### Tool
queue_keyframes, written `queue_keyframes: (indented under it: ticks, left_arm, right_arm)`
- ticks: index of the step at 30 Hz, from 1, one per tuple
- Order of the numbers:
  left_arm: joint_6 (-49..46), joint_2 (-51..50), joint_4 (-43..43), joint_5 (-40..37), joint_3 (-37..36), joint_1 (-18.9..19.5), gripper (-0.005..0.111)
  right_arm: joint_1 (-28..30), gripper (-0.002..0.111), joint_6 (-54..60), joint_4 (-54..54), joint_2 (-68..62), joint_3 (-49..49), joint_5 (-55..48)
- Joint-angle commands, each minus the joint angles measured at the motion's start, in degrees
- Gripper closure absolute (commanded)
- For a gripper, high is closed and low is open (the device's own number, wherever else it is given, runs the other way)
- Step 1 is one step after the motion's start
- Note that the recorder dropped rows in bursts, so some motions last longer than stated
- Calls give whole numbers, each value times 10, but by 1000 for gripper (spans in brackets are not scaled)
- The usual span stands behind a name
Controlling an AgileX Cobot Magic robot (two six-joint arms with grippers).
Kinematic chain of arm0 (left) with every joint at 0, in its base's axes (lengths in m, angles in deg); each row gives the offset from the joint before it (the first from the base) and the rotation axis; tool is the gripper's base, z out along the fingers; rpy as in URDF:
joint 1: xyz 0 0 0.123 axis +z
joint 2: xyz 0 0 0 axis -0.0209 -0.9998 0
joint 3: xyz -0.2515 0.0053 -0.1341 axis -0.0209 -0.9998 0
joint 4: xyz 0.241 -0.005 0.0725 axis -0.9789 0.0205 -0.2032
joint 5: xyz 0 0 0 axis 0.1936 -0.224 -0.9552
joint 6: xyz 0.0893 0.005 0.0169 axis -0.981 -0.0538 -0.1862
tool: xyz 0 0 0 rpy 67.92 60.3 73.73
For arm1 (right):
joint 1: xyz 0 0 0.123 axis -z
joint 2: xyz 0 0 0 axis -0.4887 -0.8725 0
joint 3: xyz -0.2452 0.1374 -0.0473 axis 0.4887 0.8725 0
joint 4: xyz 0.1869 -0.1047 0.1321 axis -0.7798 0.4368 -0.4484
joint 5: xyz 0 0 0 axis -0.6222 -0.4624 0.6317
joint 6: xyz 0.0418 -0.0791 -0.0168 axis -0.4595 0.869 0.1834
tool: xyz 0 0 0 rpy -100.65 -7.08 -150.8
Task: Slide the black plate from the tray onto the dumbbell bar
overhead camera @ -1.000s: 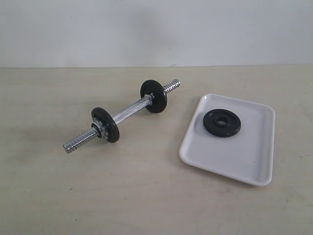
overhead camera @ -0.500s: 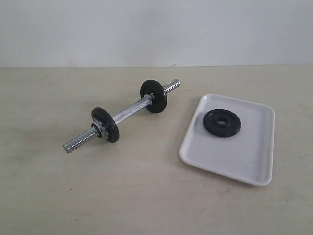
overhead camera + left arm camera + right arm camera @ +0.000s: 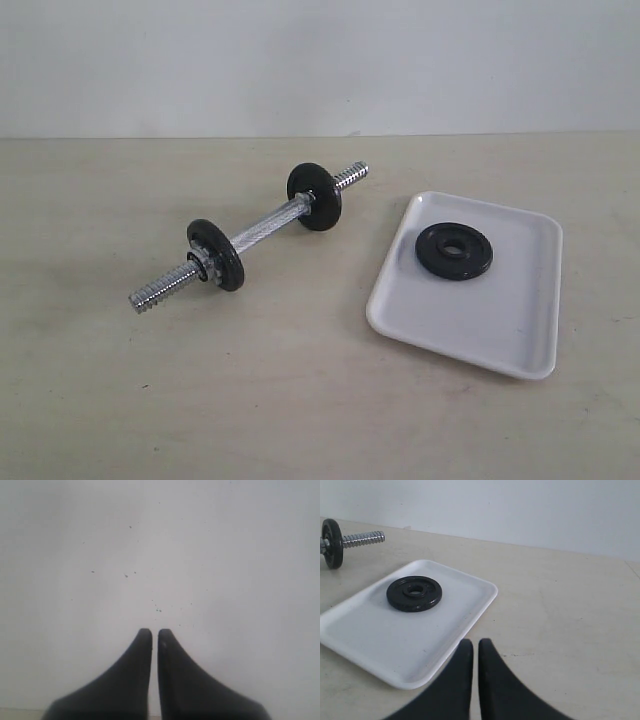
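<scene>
Black plate (image 3: 454, 250) is lying flat in the white tray (image 3: 500, 320), well apart from the bar (image 3: 265, 228) on the counter (image 3: 300, 400). Bar's got two discs (image 3: 215, 254) on it. Left fingers (image 3: 132, 680) and right fingers (image 3: 495, 690) are both clenched on nothing.

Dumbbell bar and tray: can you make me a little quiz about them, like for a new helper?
1. True or false: the black plate lies flat in the white tray.
2. How many weights already sit on the dumbbell bar?
3. Pick one. The right pincer is: A) shut and holding nothing, B) gripping the plate, C) wide open.

Key: 1 true. 2 two, the left disc and the right disc in the exterior view. 3 A.
</scene>
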State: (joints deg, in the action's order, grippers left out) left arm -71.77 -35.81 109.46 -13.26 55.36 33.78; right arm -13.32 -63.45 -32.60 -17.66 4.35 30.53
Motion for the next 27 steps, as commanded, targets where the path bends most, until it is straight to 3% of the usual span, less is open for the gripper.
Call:
queue_keyframes:
  ticks: [1, 8, 21, 27]
  left_arm:
    - [-3, 0, 1, 0, 3, 2, 103]
    - [-2, 0, 1, -52, 1, -9, 103]
    - [-2, 0, 1, -49, -3, -14, 103]
    - [-4, 0, 1, -51, -3, -29, 103]
  right_arm:
    - [1, 109, 1, -1, 3, 0, 1]
    - [1, 109, 1, -1, 3, 0, 1]
    - [1, 109, 15, 20, 3, 0, 6]
    - [1, 109, 18, 19, 3, 0, 191]
